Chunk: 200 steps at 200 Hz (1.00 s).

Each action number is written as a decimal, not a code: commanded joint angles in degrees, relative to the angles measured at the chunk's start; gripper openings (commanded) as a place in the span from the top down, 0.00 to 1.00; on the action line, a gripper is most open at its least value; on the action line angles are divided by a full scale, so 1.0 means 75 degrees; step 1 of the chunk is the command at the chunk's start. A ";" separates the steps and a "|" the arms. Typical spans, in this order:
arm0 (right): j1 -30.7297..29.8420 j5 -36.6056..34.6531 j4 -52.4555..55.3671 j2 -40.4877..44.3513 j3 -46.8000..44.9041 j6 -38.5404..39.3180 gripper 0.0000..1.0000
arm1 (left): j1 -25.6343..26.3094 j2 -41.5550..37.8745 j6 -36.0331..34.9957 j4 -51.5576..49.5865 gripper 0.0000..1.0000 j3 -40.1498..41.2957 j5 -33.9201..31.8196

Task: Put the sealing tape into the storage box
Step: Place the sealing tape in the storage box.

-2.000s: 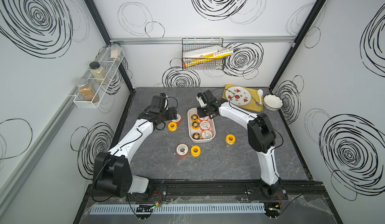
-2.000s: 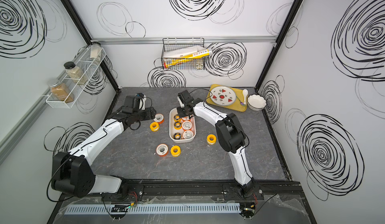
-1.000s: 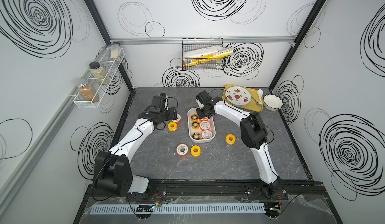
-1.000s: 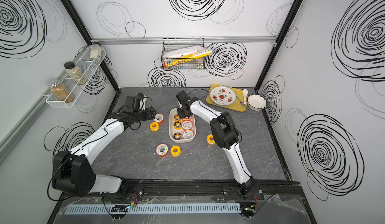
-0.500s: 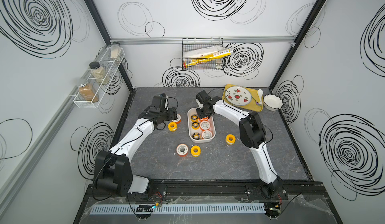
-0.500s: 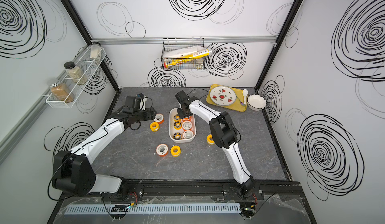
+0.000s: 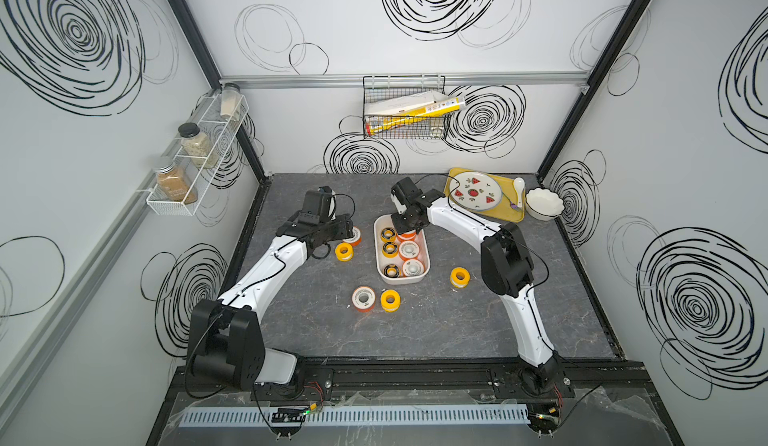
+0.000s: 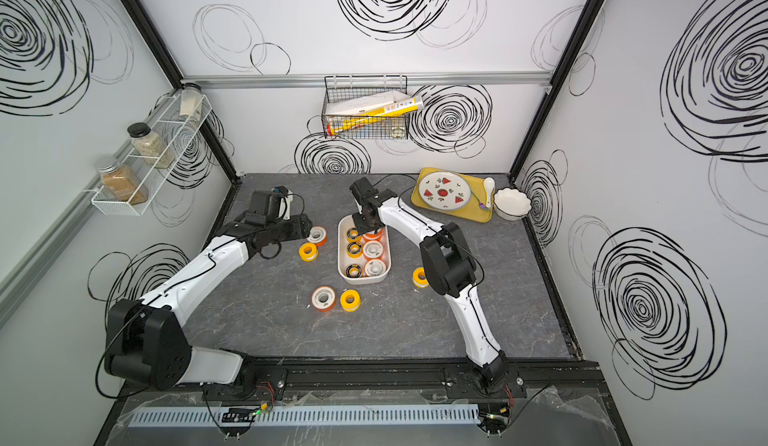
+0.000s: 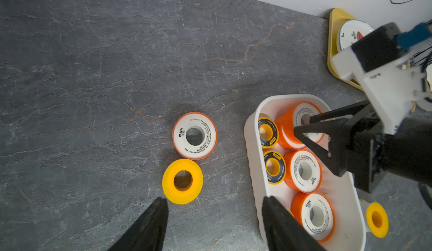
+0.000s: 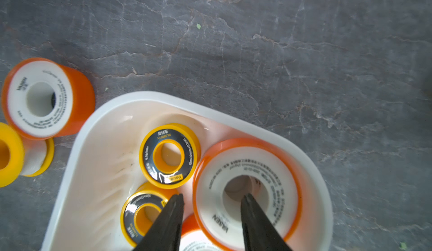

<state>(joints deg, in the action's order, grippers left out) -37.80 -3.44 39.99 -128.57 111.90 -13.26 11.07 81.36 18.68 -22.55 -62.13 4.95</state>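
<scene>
Pincer [image 10: 212, 195] half-open, straddling orange spool [image 10: 247, 168].

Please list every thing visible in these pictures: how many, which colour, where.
table: one, grey.
box: one, white, mid-table.
orange rolls inside: three visible, white faces, in the box.
black-faced rolls: three, yellow, in the box.
orange rolls outside: two, on the table.
yellow rolls: three, on the table.
tray: one, yellow, back right.
plate: one, white with watermelon pictures, on the tray.
spoon: one, white, on the tray.
bowl: one, white, beside the tray.
basket: one, black wire, back wall, holding long packs.
shelf: one, white wire, left wall.
jars: three, clear, on the shelf.
left gripper: one, black, open, above the table beside the box.
right gripper: one, black, open, over the box, astride an orange roll's wall.
</scene>
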 commanded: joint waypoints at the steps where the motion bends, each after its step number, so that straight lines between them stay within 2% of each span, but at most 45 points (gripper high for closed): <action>1: -0.0011 -0.0005 -0.0271 0.1021 -0.0317 -0.0037 0.53 | -0.0095 0.0112 -0.0013 0.0123 0.29 -0.0107 0.0027; 50: 0.0288 0.0385 -0.1600 0.2853 -0.2459 -0.0089 0.52 | -0.0096 0.0366 0.0041 0.0025 0.29 -0.0150 -0.0069; 88: 0.1077 0.1216 -0.2780 0.4321 -0.4630 -0.0187 0.53 | -0.0096 0.0571 0.0108 -0.0074 0.29 -0.0212 -0.0291; 131: 0.1825 0.1595 -0.3841 0.5835 -0.6777 -0.0283 0.53 | -0.0180 0.0949 0.0176 -0.0030 0.29 -0.0368 -0.0272; 170: 0.1887 0.1544 -0.4139 0.6710 -0.7990 -0.0358 0.53 | -0.0439 0.1938 0.0139 -0.0333 0.31 -0.1011 0.0099; 200: 0.1885 0.1518 -0.4253 0.7184 -0.8636 -0.0412 0.53 | -0.0538 0.2557 0.0084 -0.0583 0.31 -0.1535 -0.0176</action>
<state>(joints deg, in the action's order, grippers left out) -23.55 7.60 10.81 -77.54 49.98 -15.68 7.86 97.97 19.53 -24.84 -69.89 4.40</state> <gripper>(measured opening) 0.467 0.690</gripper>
